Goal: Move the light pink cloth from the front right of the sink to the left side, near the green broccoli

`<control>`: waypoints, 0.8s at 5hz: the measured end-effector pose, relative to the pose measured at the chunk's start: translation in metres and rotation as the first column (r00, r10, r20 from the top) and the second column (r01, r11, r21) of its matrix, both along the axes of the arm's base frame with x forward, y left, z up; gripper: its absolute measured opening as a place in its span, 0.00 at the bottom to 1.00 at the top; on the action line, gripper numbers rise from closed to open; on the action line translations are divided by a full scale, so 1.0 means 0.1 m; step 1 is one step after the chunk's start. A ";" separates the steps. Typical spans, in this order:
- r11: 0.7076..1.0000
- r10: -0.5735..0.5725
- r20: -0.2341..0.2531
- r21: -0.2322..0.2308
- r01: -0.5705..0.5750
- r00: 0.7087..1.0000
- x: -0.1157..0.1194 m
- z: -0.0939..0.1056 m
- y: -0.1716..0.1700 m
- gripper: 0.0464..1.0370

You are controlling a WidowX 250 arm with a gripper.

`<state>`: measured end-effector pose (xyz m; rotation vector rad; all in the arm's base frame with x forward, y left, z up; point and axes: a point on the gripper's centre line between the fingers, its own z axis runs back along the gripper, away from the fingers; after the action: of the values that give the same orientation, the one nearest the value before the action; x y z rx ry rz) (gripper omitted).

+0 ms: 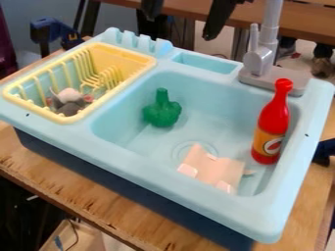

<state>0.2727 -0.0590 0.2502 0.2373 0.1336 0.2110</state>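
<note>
At the top edge, above and behind the sink, my black gripper (185, 20) stands open, its two fingers wide apart and nothing between them. Below it in the light blue basin (203, 110) lies a green broccoli-like toy (162, 110), stem up. A red bottle (271, 122) with an orange label leans at the basin's right side. Near the front of the basin, by the drain, is a pale pink, folded-looking piece (212, 169). The yellow rack (82, 116) at the left holds a small grey and white plush toy (68, 100).
A grey faucet (262, 59) rises at the sink's back right corner, close to the bottle. The sink's raised rim (177, 184) surrounds the basin and rack. It rests on a wooden table (85, 196). A blue clamp (52, 32) is at the back left.
</note>
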 end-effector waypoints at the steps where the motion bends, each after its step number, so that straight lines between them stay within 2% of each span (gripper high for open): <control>1: 1.000 0.001 -0.034 0.010 -0.001 0.999 0.01 -0.10 -0.01 0.96; 2: 1.000 -0.007 -0.047 0.002 0.007 0.999 0.02 -0.28 -0.03 0.96; 3: 0.998 -0.059 -0.074 -0.015 0.058 0.996 -0.07 -0.46 -0.15 0.96; 4: 0.996 -0.082 -0.080 -0.023 0.081 0.993 -0.14 -0.58 -0.19 0.96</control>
<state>0.2583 -0.0777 0.1927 0.2312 0.2057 0.1190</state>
